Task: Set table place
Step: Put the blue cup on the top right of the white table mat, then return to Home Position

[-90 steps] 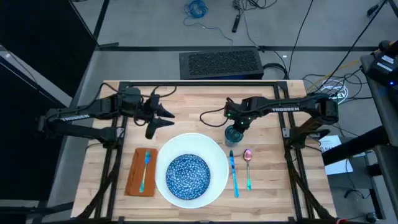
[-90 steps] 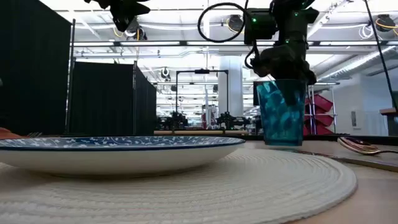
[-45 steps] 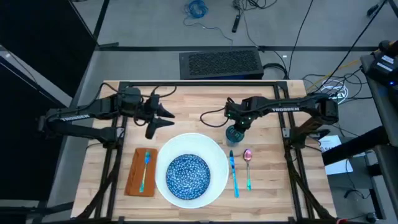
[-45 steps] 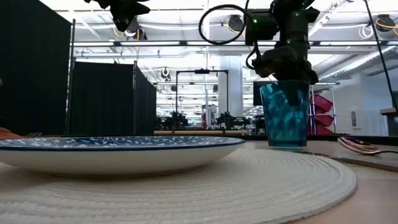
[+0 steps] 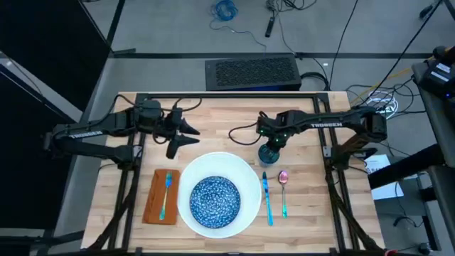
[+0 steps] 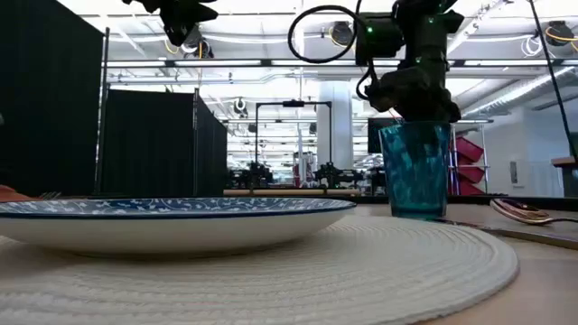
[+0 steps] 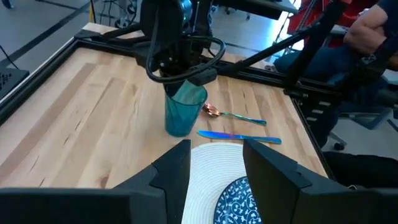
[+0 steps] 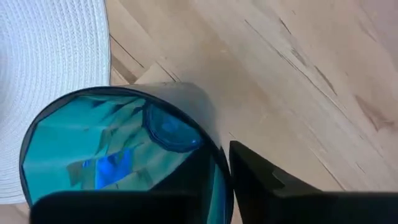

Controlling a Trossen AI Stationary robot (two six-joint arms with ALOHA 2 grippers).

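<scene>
Light wooden worktop [image 5: 213, 114] inside a black rail frame, with a bright workshop hall beyond. Shows the right gripper [image 5: 269, 147] pinching the wall of the teal cup [image 6: 415, 171], one of its fingers [image 8: 261, 180] outside the rim and the other inside, so clamped on the cup. Compared with a second ago, finds the cup lower and upright, its base now seemingly resting on the wood directly under those fingers. Means the cup is probably placed and only needs letting go. Lies just beyond the far ends of the blue knife [image 5: 266, 195] and the pink-bowled spoon [image 5: 284, 186], beside the white woven mat [image 5: 245, 178] carrying the blue speckled dish [image 5: 215, 200]. Leaves the orange napkin [image 5: 151, 203] and fork [image 5: 166, 192] across the mat. Keeps the left gripper [image 5: 186, 135] waiting above the wood, fingers apart, well away from the cup.
</scene>
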